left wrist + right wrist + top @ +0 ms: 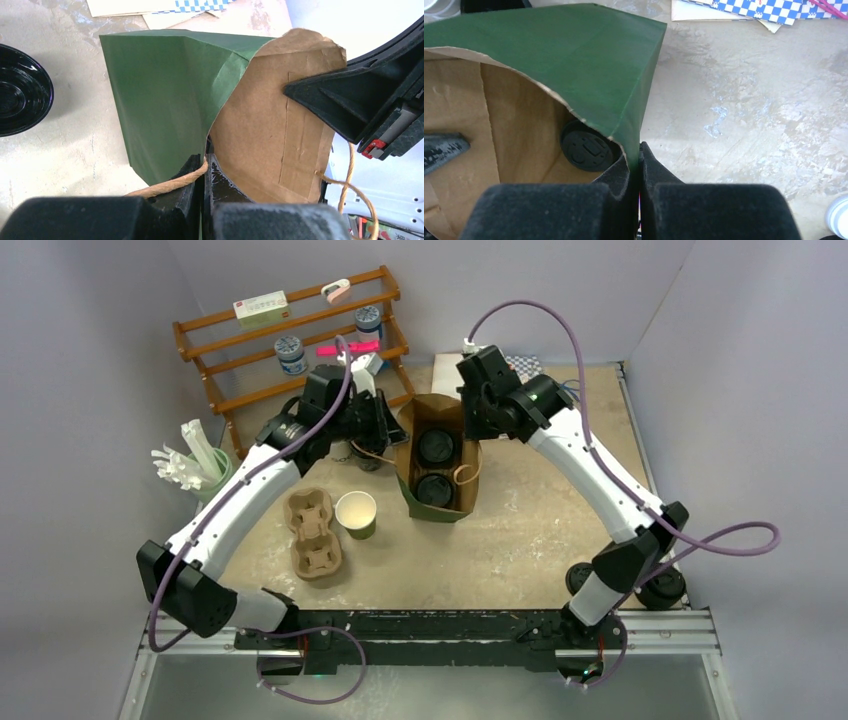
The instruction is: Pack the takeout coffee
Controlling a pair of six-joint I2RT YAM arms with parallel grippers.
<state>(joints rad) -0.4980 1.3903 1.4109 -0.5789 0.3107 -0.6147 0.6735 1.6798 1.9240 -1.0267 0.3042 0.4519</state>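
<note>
A green paper bag [437, 502] with a brown inside stands open at the table's middle. Two takeout coffees stand inside it, only their black sip lids showing [436, 446] [435, 489]; one lid [586, 150] shows in the right wrist view. My left gripper [398, 435] [207, 162] is shut on the bag's left rim, pinching the twine handle [165, 186] as well. My right gripper [470, 420] [639, 155] is shut on the right rim's green wall [574, 55]. The two hold the mouth spread apart.
A lidless green cup [356, 514] and a cardboard cup carrier [313, 532] sit left of the bag. A wooden rack [290, 335] stands at the back left, a straw holder [195, 465] at far left. Black lids [662, 587] lie near the right arm's base. A black bowl [20, 95] lies beside the bag.
</note>
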